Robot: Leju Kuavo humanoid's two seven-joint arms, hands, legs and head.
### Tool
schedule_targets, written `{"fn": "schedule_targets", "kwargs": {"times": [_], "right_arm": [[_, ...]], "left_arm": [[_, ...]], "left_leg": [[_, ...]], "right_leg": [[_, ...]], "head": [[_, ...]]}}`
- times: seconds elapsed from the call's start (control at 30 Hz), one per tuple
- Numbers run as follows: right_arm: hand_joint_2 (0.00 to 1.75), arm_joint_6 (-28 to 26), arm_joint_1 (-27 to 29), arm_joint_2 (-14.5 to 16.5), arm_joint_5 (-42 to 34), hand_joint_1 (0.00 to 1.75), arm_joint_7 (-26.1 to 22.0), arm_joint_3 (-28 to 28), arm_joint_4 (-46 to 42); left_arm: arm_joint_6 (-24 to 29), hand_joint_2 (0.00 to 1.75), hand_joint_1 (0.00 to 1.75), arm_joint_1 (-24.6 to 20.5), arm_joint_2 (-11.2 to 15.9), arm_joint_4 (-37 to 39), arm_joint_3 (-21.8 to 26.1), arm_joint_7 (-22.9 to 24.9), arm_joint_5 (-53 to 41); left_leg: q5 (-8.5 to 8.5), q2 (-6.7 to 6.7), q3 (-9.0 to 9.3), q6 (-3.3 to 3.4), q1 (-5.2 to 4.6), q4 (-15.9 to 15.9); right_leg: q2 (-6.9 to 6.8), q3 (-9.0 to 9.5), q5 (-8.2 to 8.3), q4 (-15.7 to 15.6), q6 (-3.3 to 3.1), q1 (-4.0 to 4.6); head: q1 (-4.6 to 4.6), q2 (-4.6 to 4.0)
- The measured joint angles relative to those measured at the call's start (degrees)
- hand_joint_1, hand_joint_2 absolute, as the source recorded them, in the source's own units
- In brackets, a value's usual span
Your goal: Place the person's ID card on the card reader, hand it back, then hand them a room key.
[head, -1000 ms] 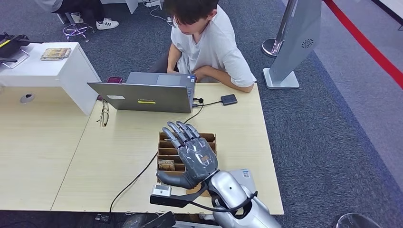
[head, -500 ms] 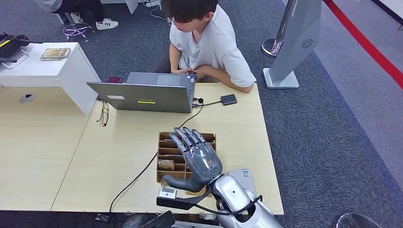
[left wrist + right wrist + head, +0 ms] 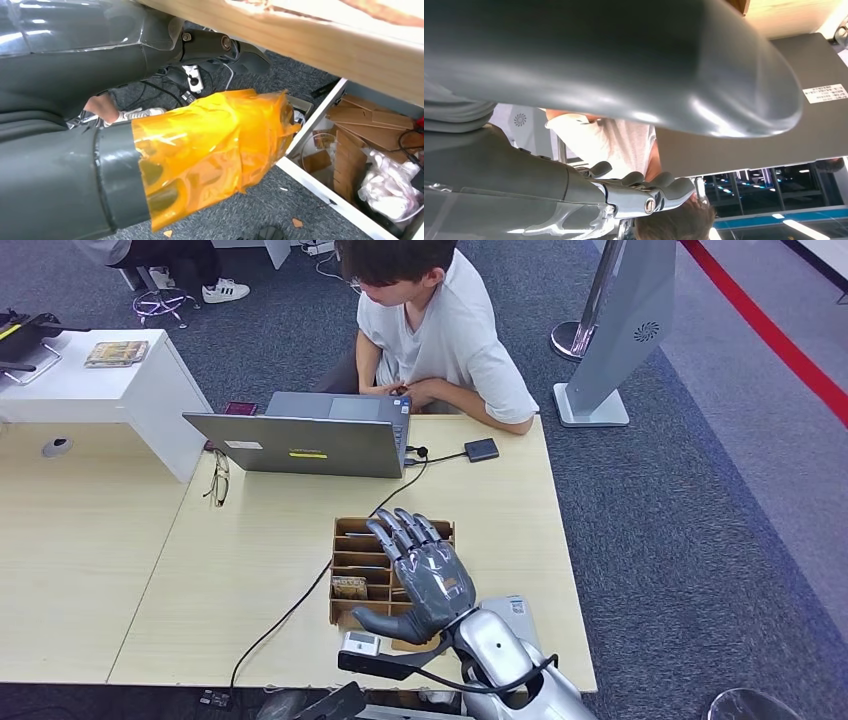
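Hovering spread and empty above a wooden slotted tray (image 3: 349, 540), the right hand (image 3: 425, 575) is seen.
One card (image 3: 350, 587) is held in a tray slot at 9 o'clock from the hand; the card reader (image 3: 482, 449) lies at 12 o'clock. The left hand's (image 3: 150, 75) state cannot be told.

Right hand (image 3: 425, 575) being drawn back and rightward over wooden card organizer (image 3: 362, 558), toward table's near edge; fingers kept spread, nothing held. Wrist camera unit (image 3: 361, 644) being carried rightward with it. Person (image 3: 432, 325) being seen slightly shifted, head being lowered a little more toward laptop (image 3: 300, 443).
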Motion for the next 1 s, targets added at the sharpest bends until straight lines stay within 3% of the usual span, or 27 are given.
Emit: {"fn": "schedule_targets", "kwargs": {"times": [0.63,0.77,1.0], "right_arm": [[0.0,-0.3,0.2,-0.2,0.4,0.0,0.1,-0.2,0.0],[1.75,-0.8,0.9,-0.3,1.3,0.0,0.5,-1.4,-0.1],[1.75,-1.7,2.8,-0.6,2.2,0.0,0.7,-4.3,-0.1]], "left_arm": [[0.1,0.0,0.0,0.1,0.0,-0.1,0.2,0.5,0.2],[0.7,0.0,0.0,0.5,-0.1,-0.6,0.5,1.6,0.7],[1.5,0.0,0.0,1.4,-0.4,-1.8,1.4,3.5,1.2]], "left_leg": [[0.0,0.0,0.0,0.0,0.0,0.0],[0.0,0.0,0.0,0.0,0.0,0.0],[0.0,-0.01,-0.01,0.0,0.0,0.0]], "right_leg": [[0.0,0.0,0.0,0.0,0.0,0.0],[0.0,0.0,0.0,0.0,0.0,0.0],[0.0,0.0,0.0,0.0,0.0,0.0]], "head": [[0.0,0.0],[0.0,0.0],[0.0,0.0]]}}
